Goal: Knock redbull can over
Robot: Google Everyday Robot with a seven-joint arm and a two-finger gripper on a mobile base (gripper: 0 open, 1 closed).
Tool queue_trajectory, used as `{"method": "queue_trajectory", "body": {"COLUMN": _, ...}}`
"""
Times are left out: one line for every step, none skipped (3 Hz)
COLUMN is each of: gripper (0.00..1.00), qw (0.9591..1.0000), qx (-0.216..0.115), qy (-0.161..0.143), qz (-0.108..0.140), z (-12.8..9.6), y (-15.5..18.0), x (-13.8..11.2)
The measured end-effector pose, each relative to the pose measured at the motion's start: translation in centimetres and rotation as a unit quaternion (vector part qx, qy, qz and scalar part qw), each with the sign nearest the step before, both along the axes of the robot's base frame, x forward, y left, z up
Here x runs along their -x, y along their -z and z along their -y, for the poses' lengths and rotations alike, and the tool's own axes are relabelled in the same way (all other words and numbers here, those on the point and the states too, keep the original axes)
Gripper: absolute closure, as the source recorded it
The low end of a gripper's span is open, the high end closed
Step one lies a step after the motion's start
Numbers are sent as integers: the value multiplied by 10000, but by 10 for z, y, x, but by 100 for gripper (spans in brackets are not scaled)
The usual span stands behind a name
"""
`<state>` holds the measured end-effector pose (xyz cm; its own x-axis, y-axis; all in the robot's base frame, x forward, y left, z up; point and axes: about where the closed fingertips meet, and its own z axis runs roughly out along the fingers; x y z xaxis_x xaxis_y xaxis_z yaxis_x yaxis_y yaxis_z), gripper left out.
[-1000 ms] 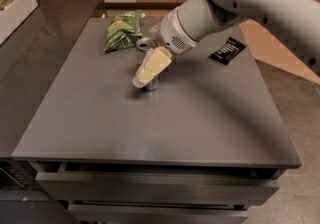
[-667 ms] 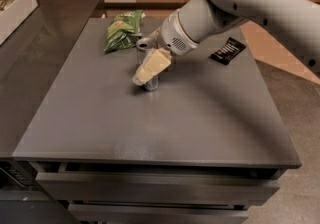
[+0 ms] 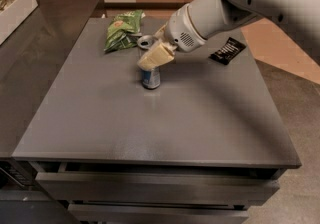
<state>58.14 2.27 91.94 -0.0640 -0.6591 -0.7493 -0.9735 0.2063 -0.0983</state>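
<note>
The redbull can [image 3: 151,78] stands on the grey table [image 3: 165,118], a little behind its middle. Its blue lower band shows, and its silver pull-tab top [image 3: 146,42] shows behind the gripper. My gripper [image 3: 156,56], cream-coloured at the end of the white arm [image 3: 210,18], lies across the can's upper half and hides it. It reaches in from the upper right. I cannot tell whether it touches the can.
A green snack bag [image 3: 121,29] lies at the back left of the table, just behind the can. A small black wrapper with white print [image 3: 227,50] lies at the back right. A darker counter [image 3: 35,68] adjoins on the left. Drawers [image 3: 150,188] sit below the front edge.
The gripper has partly closed. The can stays in the same place.
</note>
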Motion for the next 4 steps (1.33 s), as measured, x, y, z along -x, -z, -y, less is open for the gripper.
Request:
{"method": "queue_trajectory", "body": {"gripper": 87, "qw": 9999, "qx": 149, "qy": -1, "qz": 72, "z": 11, "y": -16, "x": 5}}
{"method": "queue_trajectory", "body": {"gripper": 100, "qw": 9962, "qx": 830, "qy": -174, "qz": 204, "z": 22, "y": -27, "x": 18}}
{"method": "queue_trajectory", "body": {"gripper": 100, "qw": 9789, "qx": 1939, "qy": -512, "qz": 381, "z": 32, "y": -21, "x": 35}}
{"method": "queue_trajectory", "body": {"gripper": 100, "qw": 9500, "qx": 2944, "qy": -861, "qz": 589, "z": 43, "y": -11, "x": 46}}
